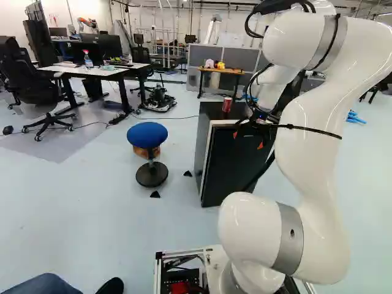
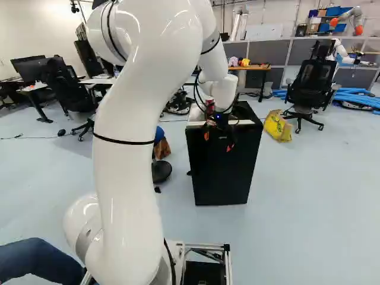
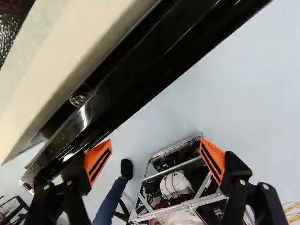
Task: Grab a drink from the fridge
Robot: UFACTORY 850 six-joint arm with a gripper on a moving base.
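The claw [image 1: 248,139] is wide, its orange pads well apart with nothing between them, at the upper front of the black fridge [image 1: 229,162]. In the wrist view one finger [image 3: 98,160] is just beside the fridge's long black edge [image 3: 157,77], whether touching I cannot tell; the other finger [image 3: 213,160] has bare floor [image 3: 253,93] ahead of it. A pale strip [image 3: 70,54] runs alongside that dark edge. The drink, a red can [image 1: 227,104], stands on top of the fridge, seen beyond the front edge in the left base view and to the left of the wrist. Open floor lies between the fridge and the base [image 2: 205,272]. Left of the fridge in the left base view, a blue stool [image 1: 147,135] and two small black wedges [image 1: 187,173] narrow the room; right of it in the right base view, a yellow bag [image 2: 277,126] lies apart.
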